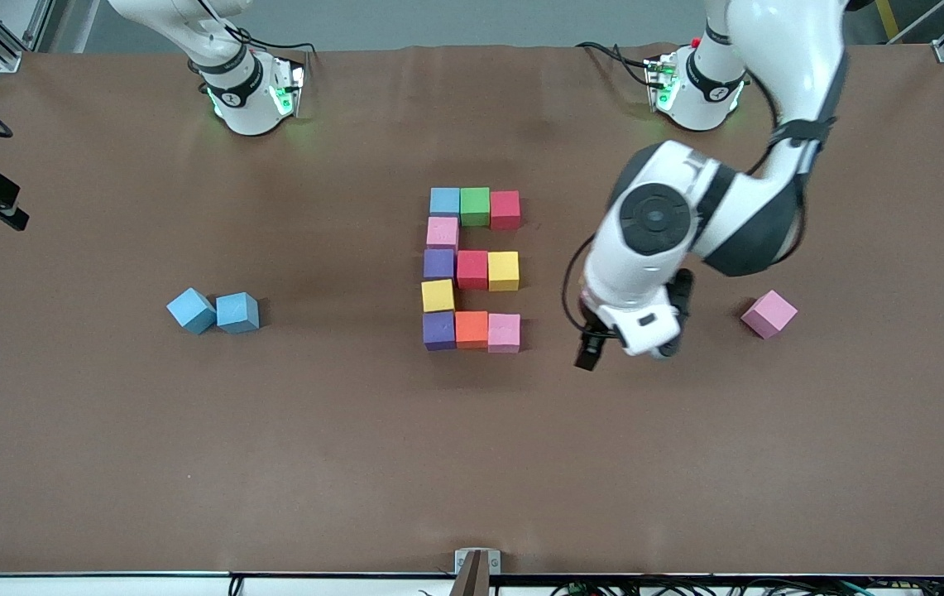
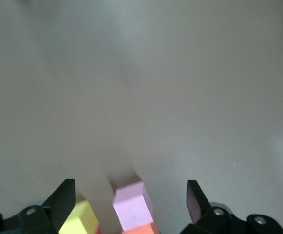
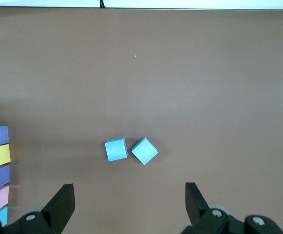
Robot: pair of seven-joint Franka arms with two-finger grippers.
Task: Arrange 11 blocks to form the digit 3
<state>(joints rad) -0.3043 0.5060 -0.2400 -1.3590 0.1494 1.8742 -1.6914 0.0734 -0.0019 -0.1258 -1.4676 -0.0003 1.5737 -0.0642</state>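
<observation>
Brown matte covering spans the whole table (image 1: 107, 463), and no readable writing or brand shows on any block or arm.

Eleven foam blocks (image 1: 472, 269) sit packed together at the middle of the table. The row farthest from the front camera holds a blue block (image 1: 444, 201), a green block (image 1: 475, 206) and a red block (image 1: 505, 209). A column runs from the blue block toward the camera: pink, purple, yellow, then a dark purple block (image 1: 438, 329). A second red block (image 1: 472, 269) and a yellow block (image 1: 503, 270) form the middle bar. An orange block (image 1: 472, 329) and a pink block (image 1: 504, 332) form the row nearest the camera.

Taking that group as the landmark, two light blue blocks (image 1: 213, 311) sit close together, well apart from it toward the right arm's end of the table. A lone pink block (image 1: 769, 314) lies toward the left arm's end.

The left gripper (image 1: 622, 343) hangs over bare table between the group and the lone pink block, its claw wide and holding nothing. The left arm's bulky white wrist partly hides the claw in the front view. The left wrist view shows the spread fingers (image 2: 63, 200) with the group's pink corner block (image 2: 133, 204) between them, farther off.

The right arm waits near its base. Its gripper (image 3: 130, 204) is seen in the front view and the right wrist view, claw wide and empty, above the two light blue blocks (image 3: 130, 149).
</observation>
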